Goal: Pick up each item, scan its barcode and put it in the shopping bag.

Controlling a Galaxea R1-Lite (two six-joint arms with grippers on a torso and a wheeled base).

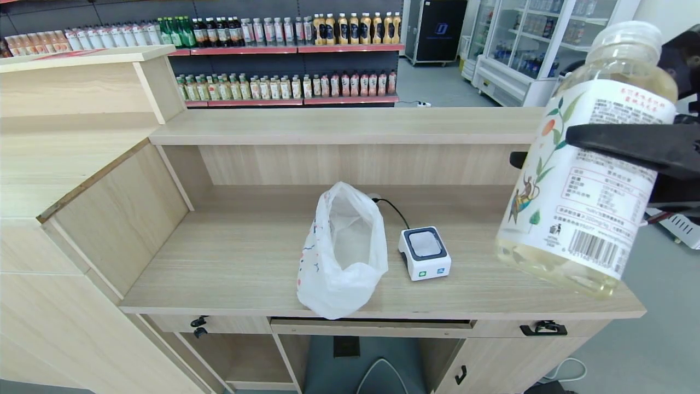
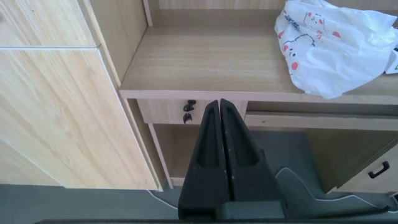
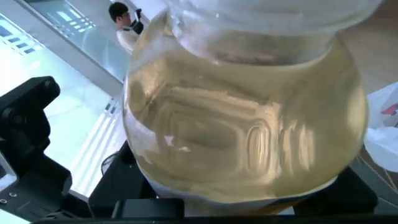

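Your right gripper (image 1: 547,149) is clamped on the tea bottle (image 1: 588,164), one black finger (image 1: 629,145) across the white label and the other tip poking out behind the bottle's far side. The bottle is up in the air at the right of the head view, close to the camera and tilted, with its cap end up and leaning right. It's clear plastic with pale yellow drink inside. The barcode (image 1: 599,249) sits low on the label, facing the head camera. In the right wrist view you see the bottle's rounded body from close up, liquid and all.

Your left gripper (image 2: 220,109) has its fingers pressed flat together with nothing between them. It is held back in front of the wooden counter (image 1: 246,262), higher than the counter top and out of the head view.

The white plastic shopping bag (image 1: 342,257) stands on the counter near the front edge, mouth open upward, with small coloured prints on its side. The barcode scanner (image 1: 425,253), a small white box with a grey window on top, is just beside the bag on its right. They don't touch. Its black cable (image 1: 394,210) runs back behind the bag. The bottle is well to the right of the scanner.

Behind the counter are shelves of drink bottles (image 1: 284,33) and glass-door coolers (image 1: 525,38).
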